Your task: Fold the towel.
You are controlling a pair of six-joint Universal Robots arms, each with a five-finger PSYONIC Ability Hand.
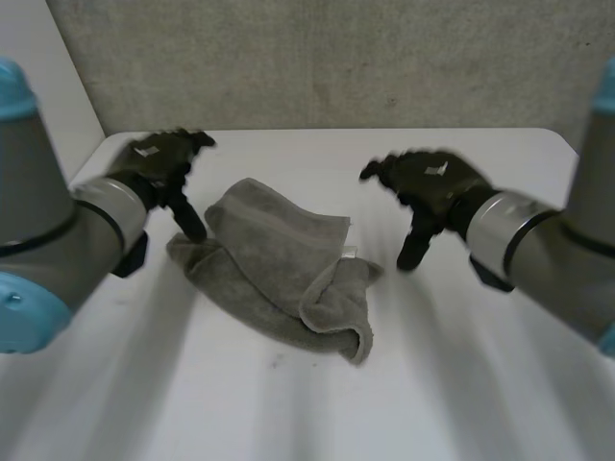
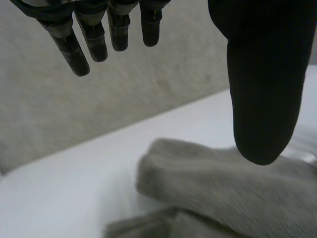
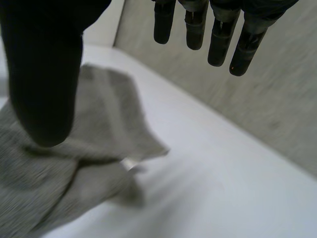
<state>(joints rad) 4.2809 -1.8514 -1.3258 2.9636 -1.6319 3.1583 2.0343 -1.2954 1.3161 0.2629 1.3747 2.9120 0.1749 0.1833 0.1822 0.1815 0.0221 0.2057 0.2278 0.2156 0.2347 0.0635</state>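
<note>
Left hand [image 1: 154,165] and right hand [image 1: 432,182] open and empty; towel [image 1: 279,261] bunched between them.
Neither hand grips the towel, which lies in overlapped layers on the worktop [image 1: 461,384]. Risk: a pinch catches two layers at once, and the lift drags the heap.

A white table [image 1: 288,413] stands against a grey speckled wall [image 1: 336,58].

A lab-like test bench: bare white table [image 1: 461,384], grey partition wall [image 1: 336,58].
</note>
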